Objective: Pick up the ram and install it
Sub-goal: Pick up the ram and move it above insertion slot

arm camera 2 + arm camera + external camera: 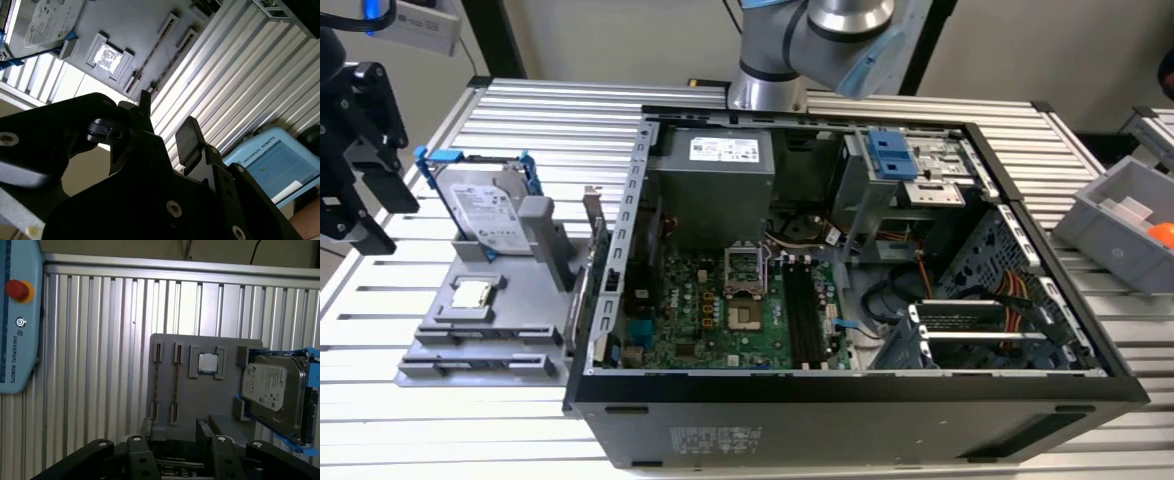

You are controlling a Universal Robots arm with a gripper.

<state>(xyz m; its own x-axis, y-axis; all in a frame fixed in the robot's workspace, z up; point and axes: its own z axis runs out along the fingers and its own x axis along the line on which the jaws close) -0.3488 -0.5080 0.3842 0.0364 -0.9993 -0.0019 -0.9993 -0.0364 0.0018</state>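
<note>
The hard drive (pixel 274 390), standing at one end of the grey parts holder (pixel 200 400), bears a white printed label whose fine print is illegible. Well apart from the holder, the blue teach pendant (pixel 17 340) carries white lettering (pixel 13 357), a round symbol (pixel 20 322) and a red button (pixel 16 289). On the exterior view's right of the holder, the power supply (pixel 714 190) has a white sticker (pixel 724 149).

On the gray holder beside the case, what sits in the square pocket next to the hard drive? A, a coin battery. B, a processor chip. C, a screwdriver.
B: in the first wrist view the processor chip lies in its pocket on the holder, beside the hard drive.
</note>
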